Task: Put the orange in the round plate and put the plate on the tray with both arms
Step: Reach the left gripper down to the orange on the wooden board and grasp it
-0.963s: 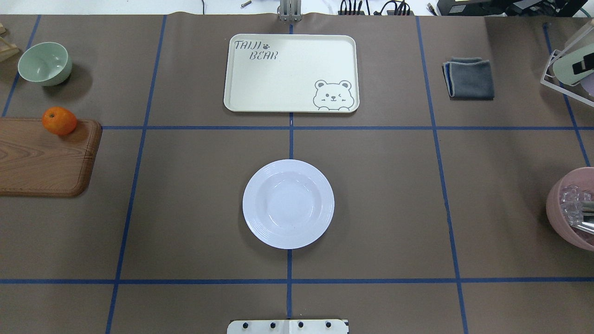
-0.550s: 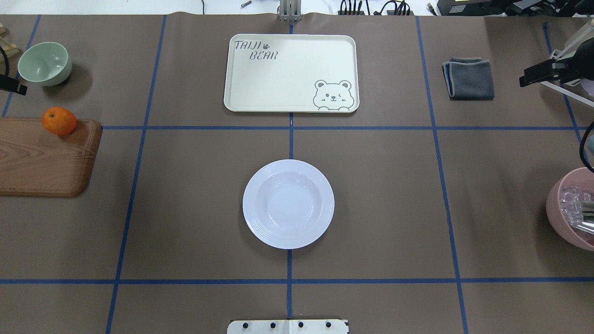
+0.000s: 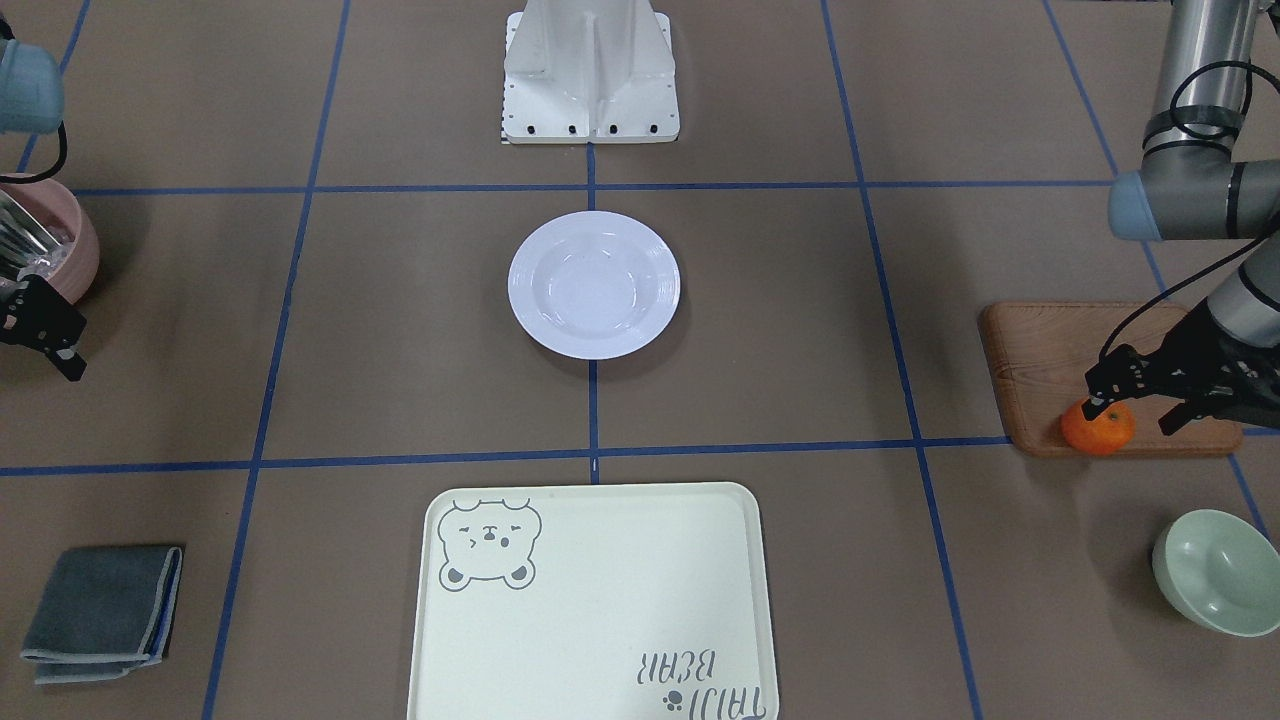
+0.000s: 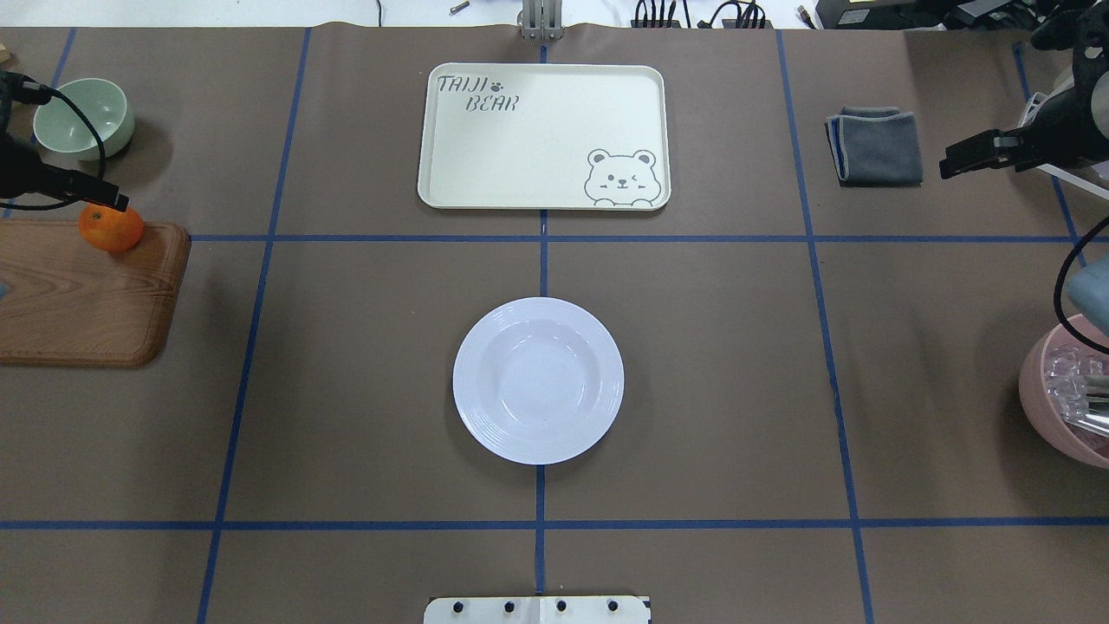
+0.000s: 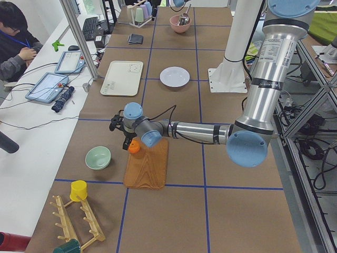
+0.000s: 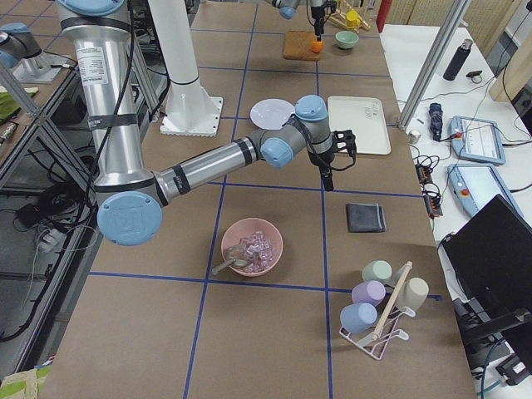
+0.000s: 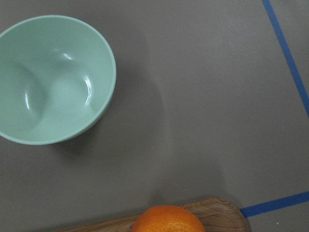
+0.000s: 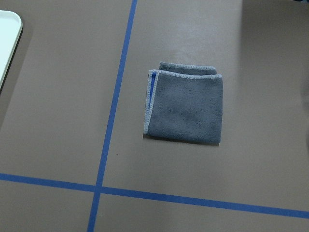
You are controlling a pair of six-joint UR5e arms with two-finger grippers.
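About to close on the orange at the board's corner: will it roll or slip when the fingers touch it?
Likely to roll: the orange is round and sits loose at the wooden board's corner, so an off-centre touch may nudge it off. Its skin looks smooth, so it might slip from the left gripper unless held across its middle.

Brown paper-covered tabletop (image 4: 346, 390) gridded with blue tape (image 4: 539, 260). On it: a cream bear-print tray (image 4: 537, 147) far middle, a white round plate (image 4: 538, 381) at centre, a wooden board (image 4: 78, 303) and green bowl (image 3: 1215, 585) left, a folded grey cloth (image 4: 877, 146) and pink bowl (image 4: 1035, 381) right.
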